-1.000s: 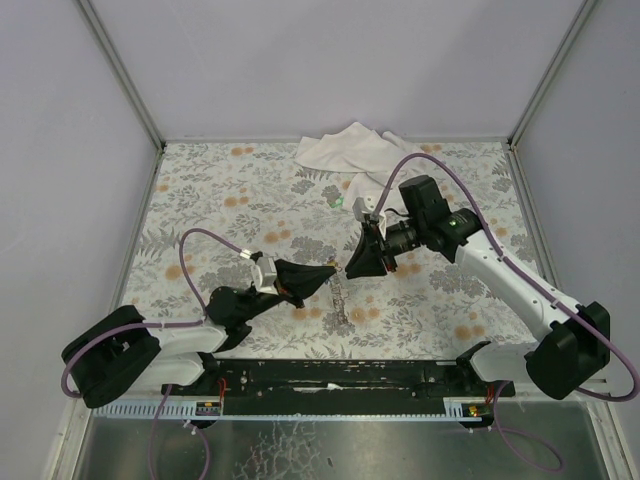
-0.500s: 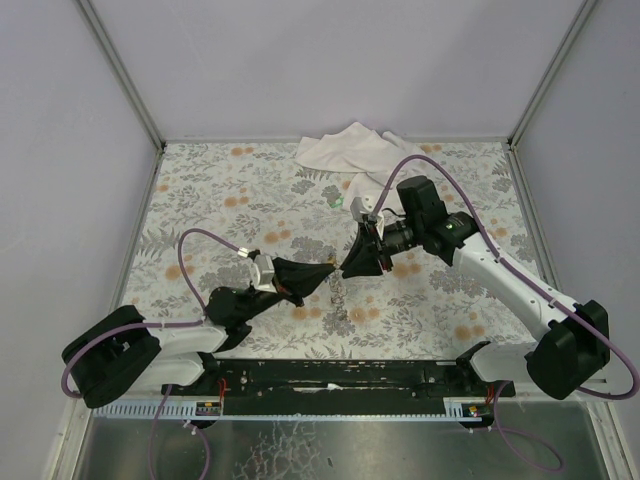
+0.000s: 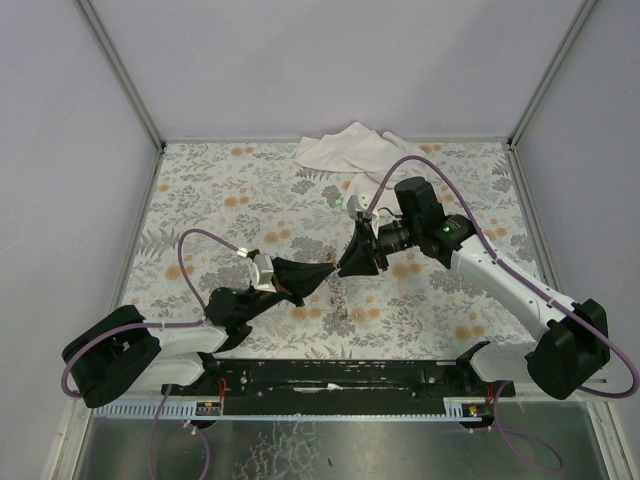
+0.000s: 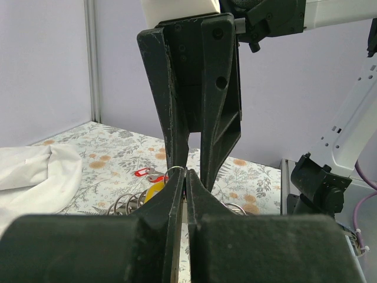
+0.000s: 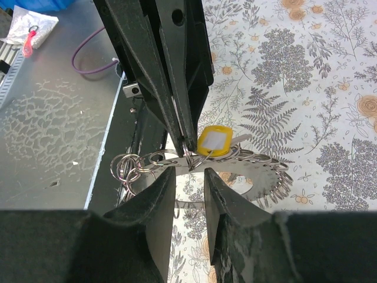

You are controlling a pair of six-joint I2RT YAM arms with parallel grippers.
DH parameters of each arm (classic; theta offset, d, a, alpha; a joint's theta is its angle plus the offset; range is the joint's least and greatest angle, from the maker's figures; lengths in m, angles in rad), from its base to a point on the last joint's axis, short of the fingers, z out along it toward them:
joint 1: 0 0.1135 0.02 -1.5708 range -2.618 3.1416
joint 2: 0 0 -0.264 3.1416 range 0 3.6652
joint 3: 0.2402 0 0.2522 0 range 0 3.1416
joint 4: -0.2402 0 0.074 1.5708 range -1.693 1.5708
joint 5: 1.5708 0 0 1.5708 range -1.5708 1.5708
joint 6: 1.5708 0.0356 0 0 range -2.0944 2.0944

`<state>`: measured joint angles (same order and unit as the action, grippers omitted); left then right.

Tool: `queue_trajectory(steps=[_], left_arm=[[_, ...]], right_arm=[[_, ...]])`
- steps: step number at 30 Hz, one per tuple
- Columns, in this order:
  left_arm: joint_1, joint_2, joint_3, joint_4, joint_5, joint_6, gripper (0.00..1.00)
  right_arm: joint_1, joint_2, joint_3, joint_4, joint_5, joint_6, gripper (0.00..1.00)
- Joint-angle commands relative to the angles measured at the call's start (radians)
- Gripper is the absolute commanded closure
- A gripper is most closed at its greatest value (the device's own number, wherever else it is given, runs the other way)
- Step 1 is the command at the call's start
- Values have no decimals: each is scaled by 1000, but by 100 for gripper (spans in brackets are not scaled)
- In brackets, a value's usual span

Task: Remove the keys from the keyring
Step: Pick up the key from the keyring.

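The keyring (image 5: 259, 171) is a flat silvery strip hung with many split rings. It hangs between both grippers well above the table (image 3: 340, 293). A key with a yellow tag (image 5: 213, 141) hangs on it. My left gripper (image 4: 186, 172) is shut on one split ring (image 5: 188, 154); its fingers (image 5: 171, 76) reach in from the top of the right wrist view. My right gripper (image 5: 189, 180) is open, its tips just short of the strip and facing the left gripper's tips (image 3: 335, 270). A red-tagged key (image 4: 141, 173) lies on the table.
A white cloth (image 3: 350, 150) lies at the back of the floral table (image 3: 220, 200). A small green item (image 3: 340, 200) lies near the right arm. The black rail (image 3: 330, 378) and a metal tray (image 5: 47, 130) run along the near edge.
My right gripper has moved left until its tips meet the left gripper's. The keyring now hangs shorter below them. The left arm has hardly moved.
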<state>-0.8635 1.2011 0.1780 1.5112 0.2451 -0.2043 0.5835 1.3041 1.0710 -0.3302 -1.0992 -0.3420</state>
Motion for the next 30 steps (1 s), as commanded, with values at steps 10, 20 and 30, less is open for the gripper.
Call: queue_trajectory(steps=[10,20,30], left_arm=[[-15,-3,21,87,-48,-4,100],[-18,1,21,88,-58,-10,100],[-17,-138,-20,-46,-68,50,70]], right_arm=[[10,-17,-28,160,-85,131,73],[9,-28,-37,141,-70,102,100],[9,-40,20,-81,8,-131,100]])
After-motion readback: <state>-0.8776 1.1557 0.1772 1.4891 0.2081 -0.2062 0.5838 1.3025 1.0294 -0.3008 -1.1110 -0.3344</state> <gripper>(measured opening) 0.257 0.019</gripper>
